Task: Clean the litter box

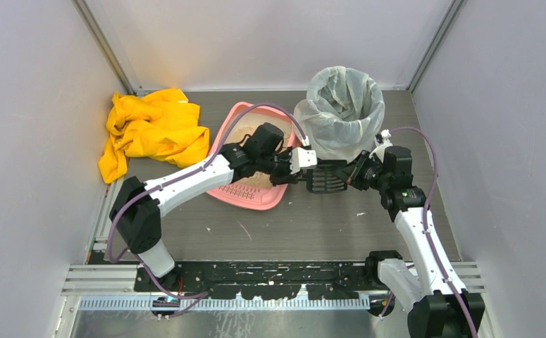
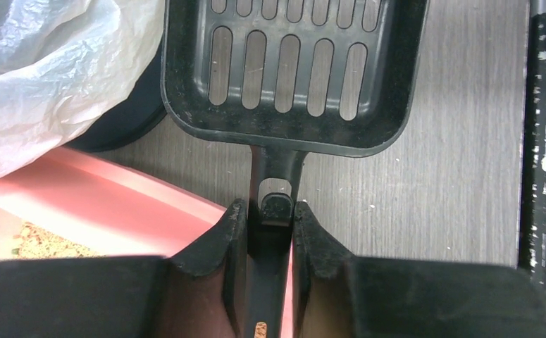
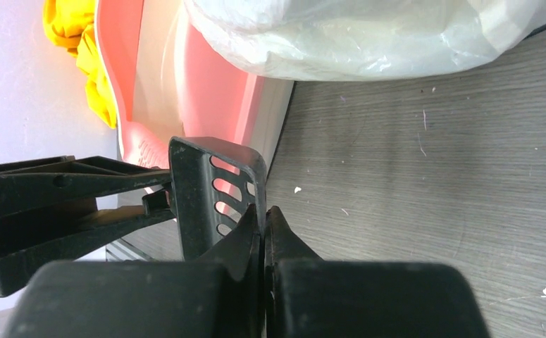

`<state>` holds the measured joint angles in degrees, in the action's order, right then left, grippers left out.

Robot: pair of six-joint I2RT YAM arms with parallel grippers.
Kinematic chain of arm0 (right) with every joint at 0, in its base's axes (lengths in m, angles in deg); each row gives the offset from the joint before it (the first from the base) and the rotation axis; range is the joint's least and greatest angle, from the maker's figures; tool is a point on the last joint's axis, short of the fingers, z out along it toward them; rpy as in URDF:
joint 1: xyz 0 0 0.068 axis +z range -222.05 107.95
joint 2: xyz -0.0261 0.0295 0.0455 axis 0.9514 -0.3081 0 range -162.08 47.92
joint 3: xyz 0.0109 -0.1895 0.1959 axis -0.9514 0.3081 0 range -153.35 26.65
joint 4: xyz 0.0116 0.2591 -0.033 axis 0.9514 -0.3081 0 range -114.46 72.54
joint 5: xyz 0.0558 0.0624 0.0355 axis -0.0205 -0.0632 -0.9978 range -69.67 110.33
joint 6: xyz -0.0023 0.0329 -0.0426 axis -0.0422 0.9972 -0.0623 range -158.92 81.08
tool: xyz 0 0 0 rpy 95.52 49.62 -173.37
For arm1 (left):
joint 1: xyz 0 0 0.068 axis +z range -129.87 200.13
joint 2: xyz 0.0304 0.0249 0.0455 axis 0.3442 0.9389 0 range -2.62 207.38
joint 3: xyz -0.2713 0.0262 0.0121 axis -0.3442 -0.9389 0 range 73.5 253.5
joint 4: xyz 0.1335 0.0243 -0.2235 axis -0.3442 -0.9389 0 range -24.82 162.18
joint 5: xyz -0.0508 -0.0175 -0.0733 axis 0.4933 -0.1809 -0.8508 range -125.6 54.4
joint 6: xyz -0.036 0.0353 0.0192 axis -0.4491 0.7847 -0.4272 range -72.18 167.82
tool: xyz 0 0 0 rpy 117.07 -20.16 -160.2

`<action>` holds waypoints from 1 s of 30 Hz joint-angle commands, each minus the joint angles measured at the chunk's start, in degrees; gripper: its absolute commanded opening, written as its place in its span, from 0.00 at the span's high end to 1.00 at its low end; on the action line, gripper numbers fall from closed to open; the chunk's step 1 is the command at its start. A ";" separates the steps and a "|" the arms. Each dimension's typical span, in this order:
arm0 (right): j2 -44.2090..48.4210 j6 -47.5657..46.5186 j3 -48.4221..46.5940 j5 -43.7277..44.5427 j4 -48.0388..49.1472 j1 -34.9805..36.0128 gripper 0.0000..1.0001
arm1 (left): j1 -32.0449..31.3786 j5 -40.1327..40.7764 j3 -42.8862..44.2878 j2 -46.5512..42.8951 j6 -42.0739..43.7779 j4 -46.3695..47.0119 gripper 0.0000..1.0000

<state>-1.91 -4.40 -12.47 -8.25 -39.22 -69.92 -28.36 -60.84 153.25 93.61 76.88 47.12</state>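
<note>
Top view: litter box sits on the table a bit left of centre and askew to the table edges. Beige litter is inside. L arm crosses over the box from 8 o'clock.

Yellow cloth is bunched at the box's 10 o'clock, near its far rim. Round bin w/ clear liner stands at the box's 2 o'clock. Liner bulges over the box's right edge, as the R wrist cam also shows.

Black slotted scoop hangs betw. the two arms, just off the box's rim at 4 o'clock and at the bin's 6 o'clock. Its head is over bare table, not over litter. No litter visible in the part of the head that shows.

L gripper: fingers pinch the scoop's handle from both sides, close to the neck. The pink rim passes directly under them.

R gripper: comes in from 3 o'clock w/ fingers pressed together. The scoop's far wall runs straight into the seam betw. them, so it looks nipped on that rim.

A few pale specks lie on the table on the R side.
</note>
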 commanded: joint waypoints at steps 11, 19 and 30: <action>1.92 5.04 -1.87 -4.26 7.50 0.26 0.99 | 1.89 27.23 -13.87 -14.26 -18.11 23.49 0.01; 3.56 6.27 -0.95 -4.08 10.37 0.27 0.99 | 11.40 22.52 -21.09 -25.12 -43.98 26.69 0.00; 3.79 8.73 -0.12 -7.62 17.29 0.30 0.99 | 16.36 13.96 -25.10 -31.83 -71.08 24.00 0.00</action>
<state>0.54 3.93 -12.18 -13.45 -26.91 -69.90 -14.22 -40.51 124.88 61.65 18.85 72.41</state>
